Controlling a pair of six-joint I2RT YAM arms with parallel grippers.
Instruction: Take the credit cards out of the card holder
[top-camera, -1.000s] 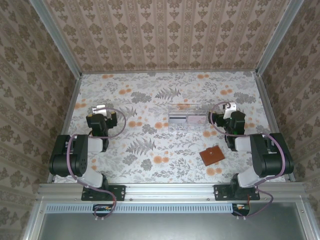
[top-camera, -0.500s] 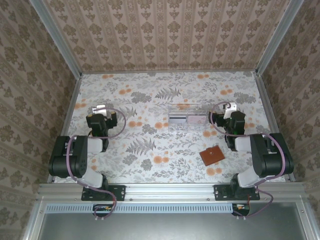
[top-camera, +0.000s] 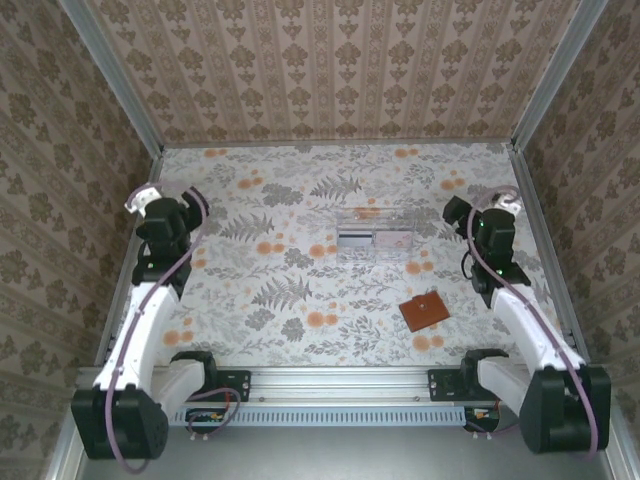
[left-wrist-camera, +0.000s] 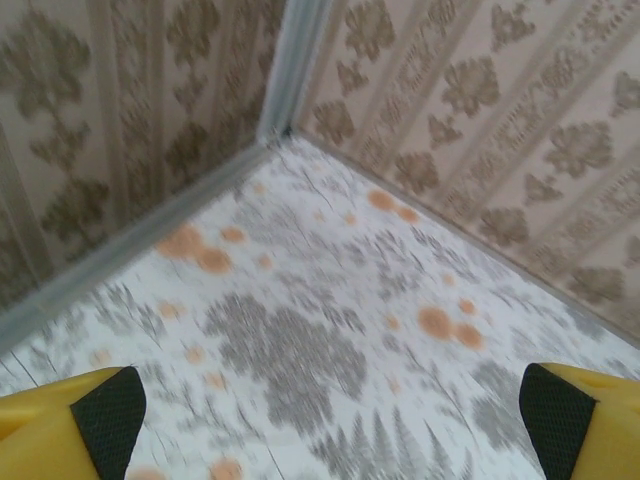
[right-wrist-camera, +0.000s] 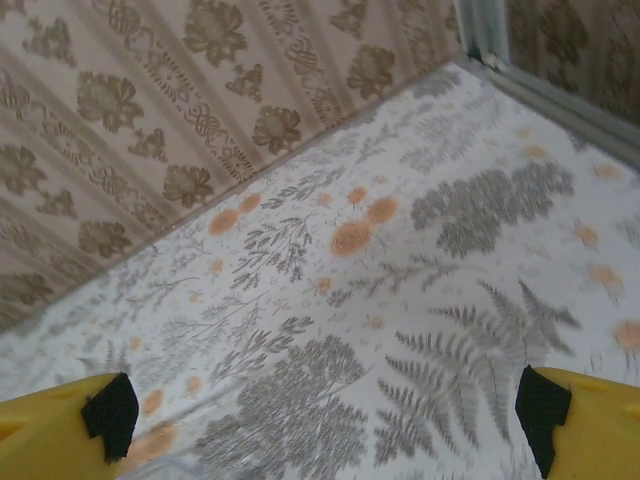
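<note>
The card holder (top-camera: 424, 310) is a small brown square lying shut and flat on the flowered table, near the right arm. Two credit cards (top-camera: 375, 239), one with a dark stripe and one pale pink, lie inside a clear tray (top-camera: 375, 221) at mid-table. My left gripper (top-camera: 152, 208) hangs by the left wall, far from both. In the left wrist view the left gripper (left-wrist-camera: 335, 410) is open over bare tablecloth, facing the far left corner. My right gripper (top-camera: 492, 222) is up beside the tray's right end. The right gripper (right-wrist-camera: 325, 410) is open too, with nothing between its fingers.
Patterned walls close off the table on the left, back and right, with metal rails (top-camera: 134, 250) along the edges. A metal corner post (left-wrist-camera: 290, 70) stands ahead of the left gripper. The arm bases (top-camera: 205, 372) sit on the near rail.
Both arms have unfolded from their tucked pose and stretched up. The left gripper swung out towards the left wall, the right one towards the right wall. Card holder and tray stayed put.
</note>
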